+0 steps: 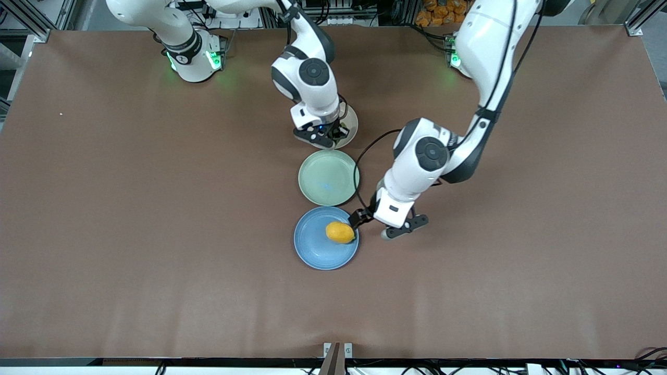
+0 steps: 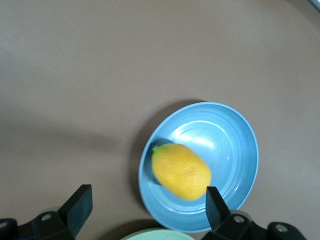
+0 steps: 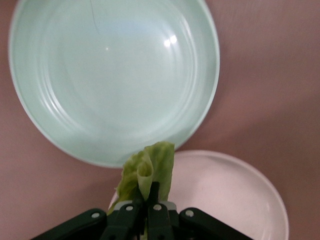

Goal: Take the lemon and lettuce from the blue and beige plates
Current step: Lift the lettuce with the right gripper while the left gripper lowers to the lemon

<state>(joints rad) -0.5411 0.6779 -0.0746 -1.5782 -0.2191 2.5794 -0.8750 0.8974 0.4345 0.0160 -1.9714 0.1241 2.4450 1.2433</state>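
Left gripper (image 2: 145, 205) wide beside lemon (image 2: 181, 171); right gripper (image 3: 148, 209) pinching lettuce (image 3: 146, 172). Risk: lemon rolling across blue plate (image 2: 240, 145) under off-centre squeeze.

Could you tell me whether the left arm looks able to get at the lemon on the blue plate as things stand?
Probably yes. The left hand is open at the blue plate's rim, one finger already beside the lemon, which lies uncovered. The right hand is over the beige plate, gripping the lettuce.
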